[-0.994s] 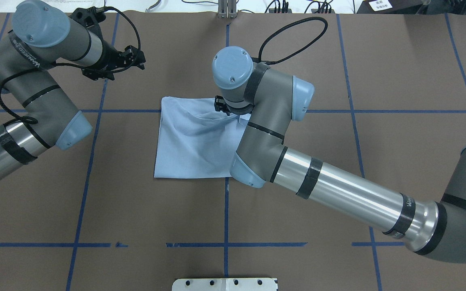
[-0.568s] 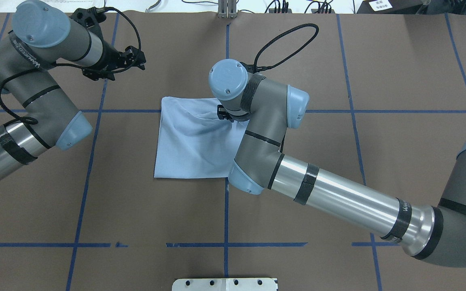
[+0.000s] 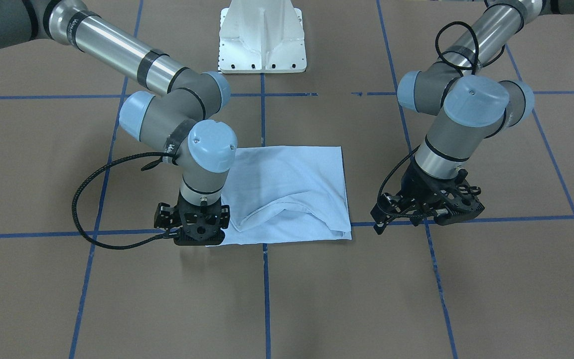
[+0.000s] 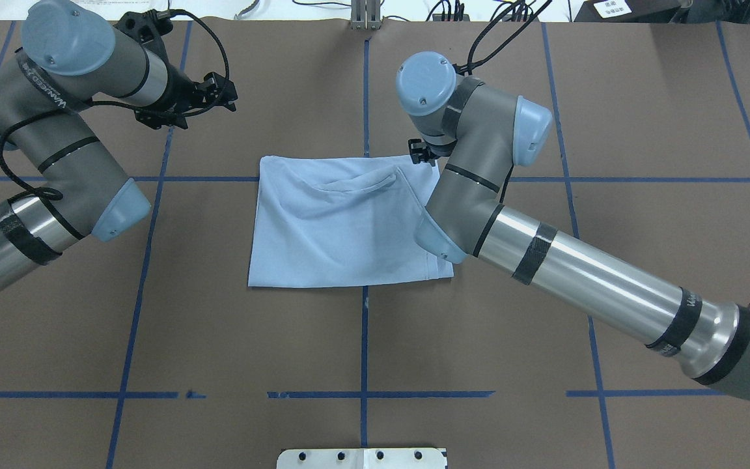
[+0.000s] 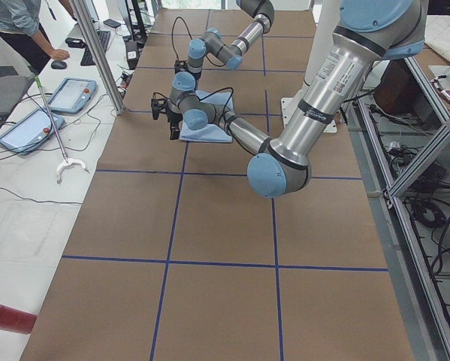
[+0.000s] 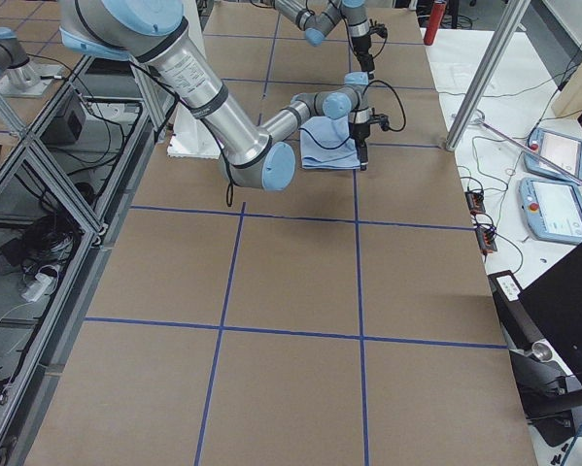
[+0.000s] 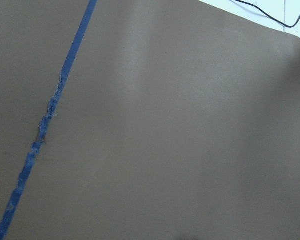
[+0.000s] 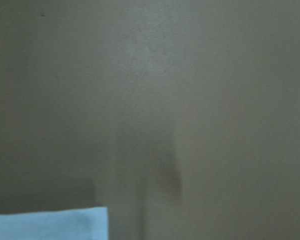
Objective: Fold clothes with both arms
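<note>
Table (image 4: 609,98): brown paper cover, grid of blue tape lines (image 4: 147,260).

Right arm (image 4: 577,273): enters from the lower right of the overhead view and reaches to frame centre. Left arm (image 4: 62,150): bent back into the upper left, well clear of the work.

T-shirt (image 4: 323,234): light blue, lying as a roughly rectangular folded panel at the centre of the overhead frame. Mostly flat, except for a raised ridge (image 4: 355,182) near its upper edge. Print and collar are not visible.

Judgement: thin knit, light, limp. It will sag and drag if lifted by one point, so pinch it at the corners or hem edges, both layers together.

Right gripper (image 3: 198,239): points straight down at the shirt's lower-left corner in the front view. It is at or touching the edge, but contact is unclear. The jaws are hidden under the wrist, so I cannot tell whether they are parted or pinching cloth. The right wrist view is blurred and shows only the shirt corner (image 8: 49,225) at lower left.

Left gripper (image 4: 224,93): upper left of the overhead view, well apart from the shirt, over bare table. Jaw state is not readable.
</note>
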Motion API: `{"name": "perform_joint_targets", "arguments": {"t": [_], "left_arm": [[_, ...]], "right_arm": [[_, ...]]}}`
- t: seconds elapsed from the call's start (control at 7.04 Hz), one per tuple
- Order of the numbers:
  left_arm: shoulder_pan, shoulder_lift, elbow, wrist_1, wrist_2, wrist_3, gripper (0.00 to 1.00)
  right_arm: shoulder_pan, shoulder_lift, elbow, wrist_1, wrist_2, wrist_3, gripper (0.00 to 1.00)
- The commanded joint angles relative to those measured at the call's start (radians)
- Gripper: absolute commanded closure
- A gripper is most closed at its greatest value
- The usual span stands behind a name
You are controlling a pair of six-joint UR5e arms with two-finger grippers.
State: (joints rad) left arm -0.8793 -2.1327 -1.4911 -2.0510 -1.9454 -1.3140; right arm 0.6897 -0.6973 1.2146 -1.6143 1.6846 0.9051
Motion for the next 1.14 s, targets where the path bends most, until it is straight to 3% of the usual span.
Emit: {"name": "perform_joint_targets", "arguments": {"t": [0.0, 0.14, 0.43, 0.71, 0.99], "left_arm": [[-0.003, 0.007, -0.015, 0.002, -0.003, 0.010, 0.00], [-0.013, 0.016, -0.024, 0.002, -0.003, 0.037, 0.00], [-0.094, 0.145, -0.095, 0.003, -0.024, 0.268, 0.00], [-0.313, 0.290, -0.095, 0.003, -0.172, 0.646, 0.00], [-0.522, 0.434, -0.078, 0.017, -0.245, 1.067, 0.00]], "right_arm": [[0.062, -0.016, 0.022, 0.008, 0.035, -0.044, 0.00], [0.109, -0.021, 0.043, 0.007, 0.109, -0.093, 0.00], [0.283, -0.120, 0.136, 0.020, 0.314, -0.319, 0.00], [0.515, -0.279, 0.167, 0.022, 0.482, -0.668, 0.00], [0.739, -0.452, 0.168, 0.011, 0.649, -0.976, 0.00]]}}
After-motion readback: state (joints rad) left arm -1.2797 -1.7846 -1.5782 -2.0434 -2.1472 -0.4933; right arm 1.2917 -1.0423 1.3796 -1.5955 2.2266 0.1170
